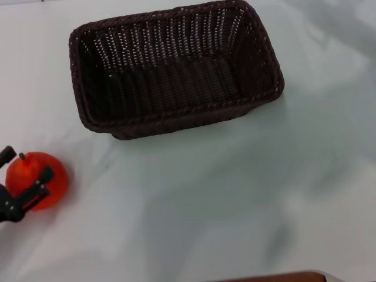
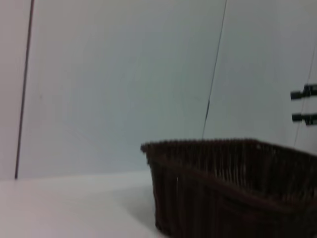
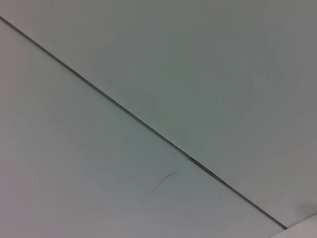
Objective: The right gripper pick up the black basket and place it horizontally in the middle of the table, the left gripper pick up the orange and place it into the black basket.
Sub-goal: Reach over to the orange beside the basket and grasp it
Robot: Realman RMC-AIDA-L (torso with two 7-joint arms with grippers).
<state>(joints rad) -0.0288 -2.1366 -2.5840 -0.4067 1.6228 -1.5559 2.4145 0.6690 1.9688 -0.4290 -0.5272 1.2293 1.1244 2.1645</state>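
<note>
Orange (image 1: 36,179) clasped between left gripper (image 1: 23,179) fingers, black basket (image 1: 176,70) well ahead and rightward, long axis lying crosswise.

**Surroundings beyond the work**

A narrow reddish-brown wooden edge (image 1: 276,276) curves along the bottom of the head view, right of centre. In the left wrist view, a pale grey panelled wall (image 2: 114,84) rises behind the scene, crossed by a thin dark vertical seam (image 2: 214,84) and a dark brown upright strip (image 2: 24,89). Two small black gripper fingertips show in front of the wall, one above the other. The right wrist view shows a plain grey surface (image 3: 208,64) split by one thin dark diagonal line (image 3: 148,129).
</note>
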